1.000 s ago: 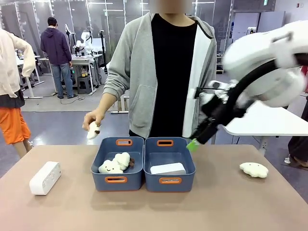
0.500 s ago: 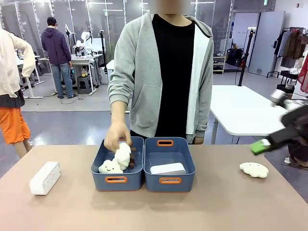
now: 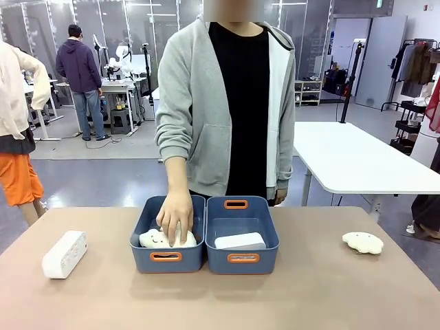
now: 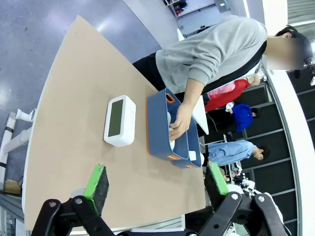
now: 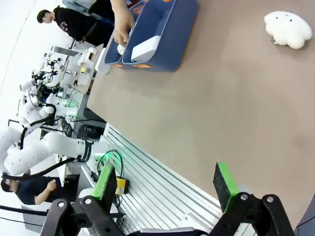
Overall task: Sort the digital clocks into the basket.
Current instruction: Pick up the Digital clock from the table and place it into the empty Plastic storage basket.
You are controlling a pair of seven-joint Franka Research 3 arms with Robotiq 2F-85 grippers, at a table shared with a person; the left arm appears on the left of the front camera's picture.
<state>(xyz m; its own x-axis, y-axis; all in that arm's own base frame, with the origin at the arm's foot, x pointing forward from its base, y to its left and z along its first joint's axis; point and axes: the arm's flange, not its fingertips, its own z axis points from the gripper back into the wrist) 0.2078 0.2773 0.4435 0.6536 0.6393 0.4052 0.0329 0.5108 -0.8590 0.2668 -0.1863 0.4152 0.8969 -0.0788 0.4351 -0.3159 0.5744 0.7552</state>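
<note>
One white digital clock [image 3: 64, 254] lies on the table at the far left, also seen from above as a digital clock [image 4: 119, 120] beside the tubs. A second clock [image 3: 240, 240] lies inside the right-hand blue basket [image 3: 265, 260], the same clock [image 5: 145, 48] and basket [image 5: 172, 29] appearing in the right wrist view. My left gripper [image 4: 156, 181] hangs open high above the table's left end, nothing between its pads. Off the table's near edge, my right gripper [image 5: 166, 183] is open and holds nothing too.
A person stands at the far side with a hand [image 3: 174, 218] pressed on white plush toys in the left blue tub [image 3: 141, 258]. Another white plush toy [image 3: 362, 242] lies on the table at the right. A white table [image 3: 357, 165] stands behind.
My right arm has swung away to the right and left the front view. The person's hand brought a plush toy down into the left tub and rests on it.
</note>
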